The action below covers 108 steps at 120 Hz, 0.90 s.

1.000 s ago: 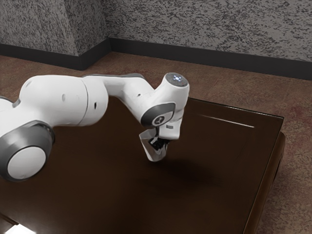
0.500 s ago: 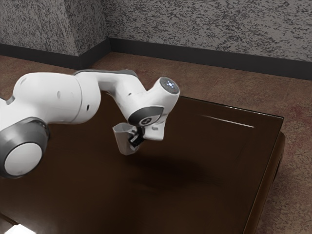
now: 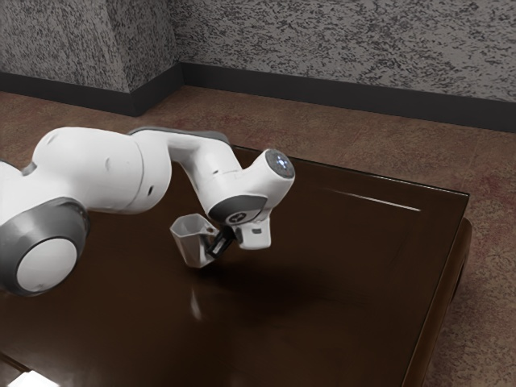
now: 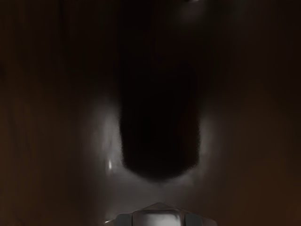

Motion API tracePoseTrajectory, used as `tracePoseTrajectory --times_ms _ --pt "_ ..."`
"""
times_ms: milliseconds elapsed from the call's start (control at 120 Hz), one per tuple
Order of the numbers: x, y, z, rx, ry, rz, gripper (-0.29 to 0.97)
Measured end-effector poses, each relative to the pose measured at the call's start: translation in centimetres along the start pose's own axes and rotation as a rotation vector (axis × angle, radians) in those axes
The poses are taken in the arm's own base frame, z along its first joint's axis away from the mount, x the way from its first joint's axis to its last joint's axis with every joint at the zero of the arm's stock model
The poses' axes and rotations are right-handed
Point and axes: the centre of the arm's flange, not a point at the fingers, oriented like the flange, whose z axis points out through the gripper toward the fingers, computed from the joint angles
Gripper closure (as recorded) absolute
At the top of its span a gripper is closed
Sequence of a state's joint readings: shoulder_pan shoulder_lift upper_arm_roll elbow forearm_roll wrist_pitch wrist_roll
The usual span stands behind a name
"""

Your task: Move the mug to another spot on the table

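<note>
1. While the arm reaches in from the exterior view's left, its gripper sits low over the middle of the table, pointing down and toward that view's left.
2. Gripper is clamped on the mug. The black fingers pinch its wall on the side facing the hand, nearer the base than the rim.
3. Mug is white-ish and tilted, not upright. Its mouth faces up and toward the exterior view's left, and its base is kicked down toward the table.
4. Looks to me like the mug hangs just off the table top rather than standing on it. A pale reflection shows in the glossy wood a bit below it.
5. Mug is nearer the exterior view's left half of the table, well away from the edge on the view's right.
6. From the wrist cam, a grey blurry lump at the lower edge is the mug right under the hand. Past it a big dark shadow lies on the brown table, with a faint pale sheen around it.
7. Can't make out a handle from either view.
</note>
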<state>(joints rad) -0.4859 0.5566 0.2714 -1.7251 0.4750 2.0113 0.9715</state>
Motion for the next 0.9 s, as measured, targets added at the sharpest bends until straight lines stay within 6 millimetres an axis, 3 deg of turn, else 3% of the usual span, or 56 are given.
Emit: tracePoseTrajectory --times_ms 208,417,550,667,717,767,825,900 --pt "0.2 0.1 0.0 -0.009 0.01 -0.059 0.32" --pt "0.5 -0.2 -1.1 0.017 0.07 -0.106 0.13" --pt "0.0 -0.3 -4.3 0.024 0.201 -0.16 0.07" --pt "-1.7 0.0 -9.1 0.044 0.335 -0.212 0.04" --pt "-3.6 0.1 -12.1 0.069 0.396 -0.247 0.03" --pt "-7.2 0.1 -15.0 0.093 0.457 -0.312 0.03" --pt "-13.2 -0.2 -16.9 0.092 0.522 -0.435 0.02" --pt "-22.4 -0.6 -16.2 0.008 0.596 -0.662 0.01"
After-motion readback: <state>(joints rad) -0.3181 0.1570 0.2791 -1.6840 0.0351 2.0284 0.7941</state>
